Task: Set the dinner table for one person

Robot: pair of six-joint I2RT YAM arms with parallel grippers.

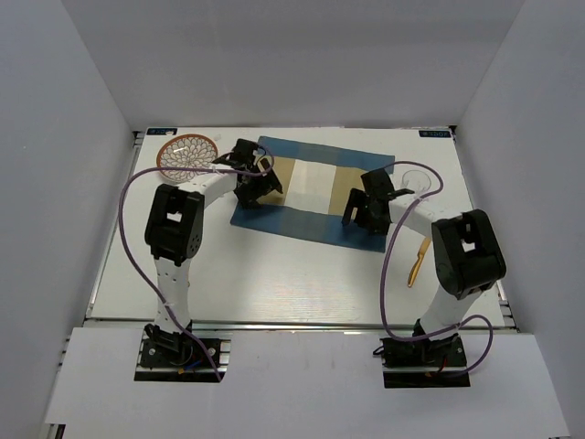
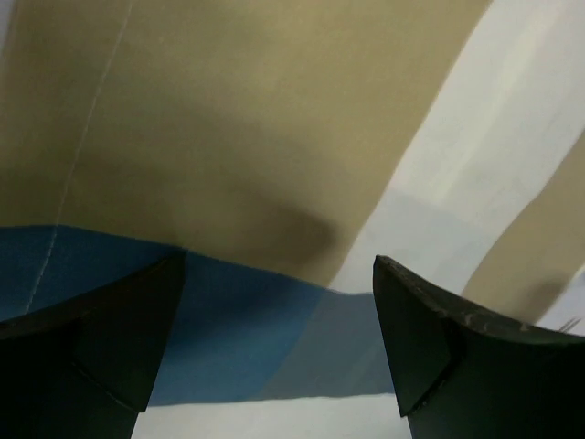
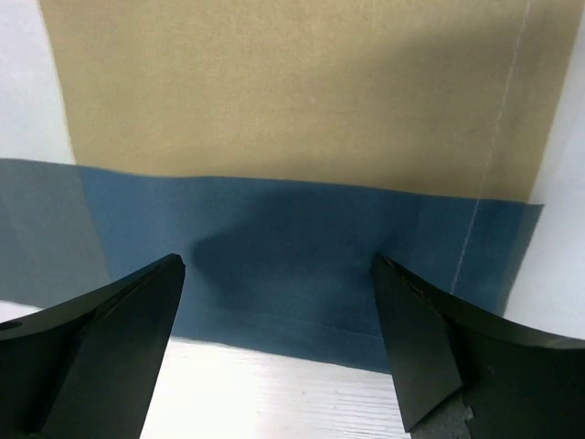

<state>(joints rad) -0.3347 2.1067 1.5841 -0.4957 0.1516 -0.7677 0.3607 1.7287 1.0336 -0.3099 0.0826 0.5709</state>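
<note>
The large white rectangular desk (image 1: 274, 274) with a metal front rail is filling the top view's middle, and a blue-and-tan striped cloth placemat (image 1: 311, 187) is lying slightly skewed on its upper centre. The left tool (image 2: 280, 259) and right tool (image 3: 278, 261) are hovering over the mat's two ends, both spread wide and holding nothing. Squaring the mat probably calls for pinching both ends together and pulling evenly. A round orange patterned plate (image 1: 186, 156) is sitting at upper left.

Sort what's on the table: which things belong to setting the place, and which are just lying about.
For the job: dinner table, placemat, patterned plate, clear glass, gold utensil.
Lying about: nothing that I can see.
</note>
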